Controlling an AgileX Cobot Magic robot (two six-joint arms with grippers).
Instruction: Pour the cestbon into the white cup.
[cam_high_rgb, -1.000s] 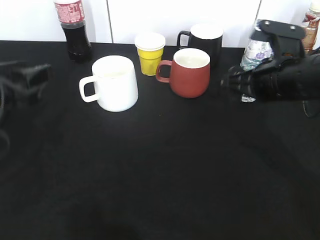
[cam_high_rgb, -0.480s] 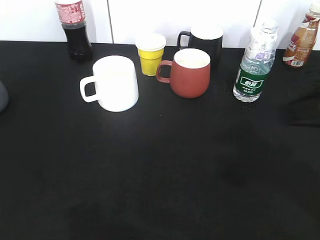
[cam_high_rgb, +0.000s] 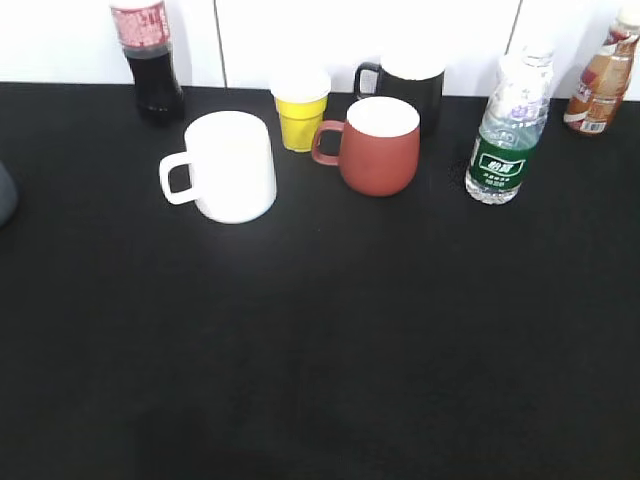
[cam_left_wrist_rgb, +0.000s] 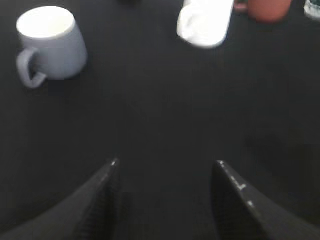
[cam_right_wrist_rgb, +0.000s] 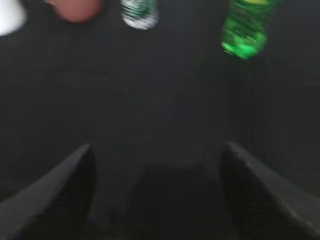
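Note:
The cestbon (cam_high_rgb: 505, 130) stands upright at the right of the black table, capped, with its dark green label facing me. It also shows blurred at the top of the right wrist view (cam_right_wrist_rgb: 140, 11). The white cup (cam_high_rgb: 232, 165) stands at the left, handle pointing left, and shows at the top of the left wrist view (cam_left_wrist_rgb: 205, 22). My left gripper (cam_left_wrist_rgb: 166, 165) is open and empty over bare table, well short of the cup. My right gripper (cam_right_wrist_rgb: 157, 147) is open and empty, well short of the bottle. Neither gripper shows in the exterior view.
A red-brown mug (cam_high_rgb: 378, 145), a yellow paper cup (cam_high_rgb: 300, 105) and a black mug (cam_high_rgb: 405, 85) stand between cup and bottle. A cola bottle (cam_high_rgb: 148, 55) is back left, a brown drink bottle (cam_high_rgb: 600, 75) back right. A grey-blue mug (cam_left_wrist_rgb: 50, 45) and a green bottle (cam_right_wrist_rgb: 247, 27) stand off to the sides.
One second ago both arms reached into the exterior view, the right one in front of the cestbon. Both have drawn back out of that view. The objects have not moved.

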